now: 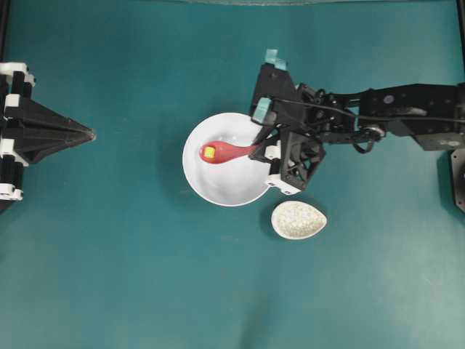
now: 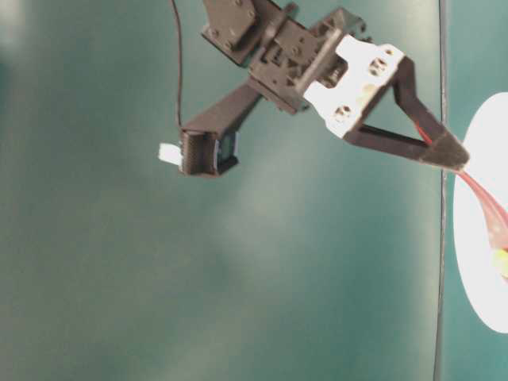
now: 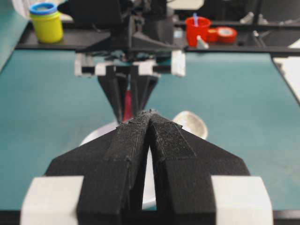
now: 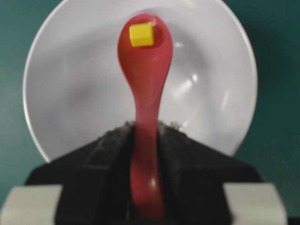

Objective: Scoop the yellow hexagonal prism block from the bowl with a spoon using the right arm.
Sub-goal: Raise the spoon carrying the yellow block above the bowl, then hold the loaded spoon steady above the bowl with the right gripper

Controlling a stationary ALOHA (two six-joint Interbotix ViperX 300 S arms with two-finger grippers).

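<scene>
Currently my right gripper (image 4: pixel 146 140) clamps the spoon (image 4: pixel 144 75) handle, yellow block (image 4: pixel 141 34) loose near the scoop's tip over the bowl (image 4: pixel 70 93); any tilt or jerk could spill it back.

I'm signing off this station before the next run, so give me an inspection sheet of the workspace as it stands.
Surface: teal table, bare around the dishes.
Job's things: yellow block lies in the scoop of the red spoon, over the white bowl.
Clutter: speckled spoon rest beside the bowl.
Grippers: right pincer shut on the spoon's handle; left pincer shut, empty, apart from the bowl.
Cables: black cable along the right arm.
Surroundings: yellow jar, red cup, red tape roll behind the table.
</scene>
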